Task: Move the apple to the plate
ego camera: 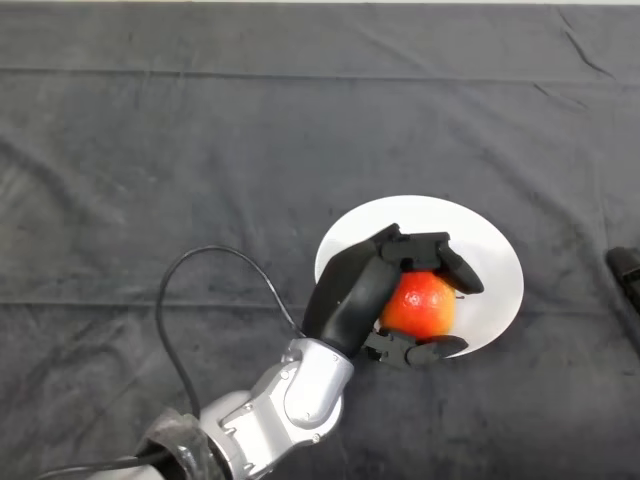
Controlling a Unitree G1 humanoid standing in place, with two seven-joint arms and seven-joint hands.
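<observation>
A red apple (421, 304) with a yellow patch is over the white plate (490, 255), right of the table's middle. My left hand (360, 290) reaches in from the lower left and is curled round the apple, fingers over its top and thumb under its near side. Whether the apple rests on the plate or hangs just above it cannot be told. The hand covers the plate's near left part.
A dark object (627, 270) pokes in at the right edge of the view, just right of the plate. The dark cloth (200, 150) lies in folds across the whole table.
</observation>
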